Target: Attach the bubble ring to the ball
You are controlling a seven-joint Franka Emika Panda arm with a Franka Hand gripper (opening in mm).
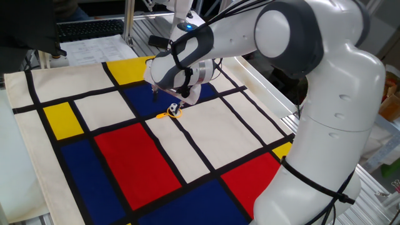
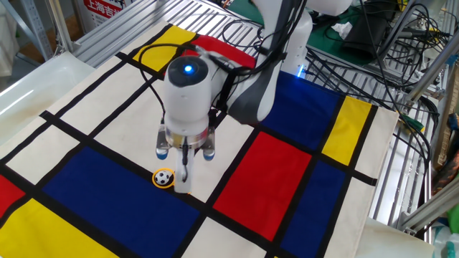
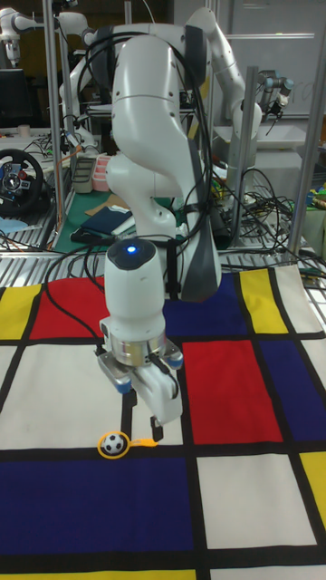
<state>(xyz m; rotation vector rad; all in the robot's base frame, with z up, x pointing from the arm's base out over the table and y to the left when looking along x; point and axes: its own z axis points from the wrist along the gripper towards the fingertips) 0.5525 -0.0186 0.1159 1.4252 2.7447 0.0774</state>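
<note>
A colour-block cloth [image 2: 93,136] covers the table, bearing the bubble ring [image 3: 115,445], seemingly encircling the ball [image 3: 112,443].

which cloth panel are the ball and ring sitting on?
The ball inside the bubble ring sits at the top edge of the big blue panel, by the black stripe; the neighbouring red and white panels hold nothing.

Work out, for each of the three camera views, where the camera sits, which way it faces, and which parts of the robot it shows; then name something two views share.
One fixed view: high beside the base, facing across the cloth; shows the whole arm.
The other fixed view: raised opposite the base, facing it; shows wrist, end effector.
Tall fixed view: raised in front, facing the base; shows the whole arm.
Shared: the ball inside the bubble ring.
</note>
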